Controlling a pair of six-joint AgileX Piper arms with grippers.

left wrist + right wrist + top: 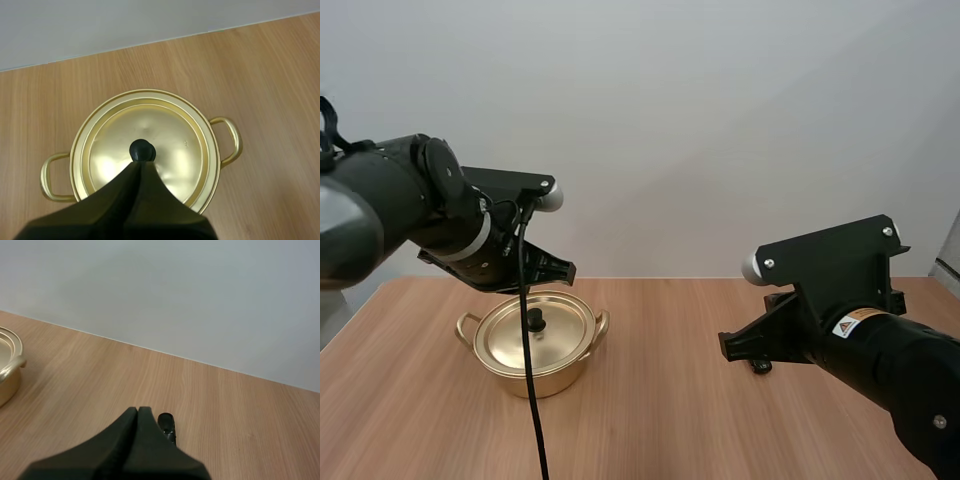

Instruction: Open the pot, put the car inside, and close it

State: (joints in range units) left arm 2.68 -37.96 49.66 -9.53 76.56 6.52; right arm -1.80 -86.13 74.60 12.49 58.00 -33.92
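A gold pot (532,345) with two loop handles stands on the left part of the wooden table, and its lid (145,145) with a black knob (142,150) is on. My left gripper (139,166) hovers above the pot, its fingers together as one dark wedge whose tip points at the knob. A small dark car (167,424) lies on the table at the right, partly hidden behind my right gripper (137,411), which is shut on nothing just above it. In the high view the car (760,366) peeks out under the right gripper (728,346), and the left gripper (560,270) hangs above the pot.
The wooden table (660,430) runs back to a plain pale wall. Bare wood lies between the pot and the car, and in front of both. The pot's rim and one handle (10,365) show beside the right gripper's view of the table.
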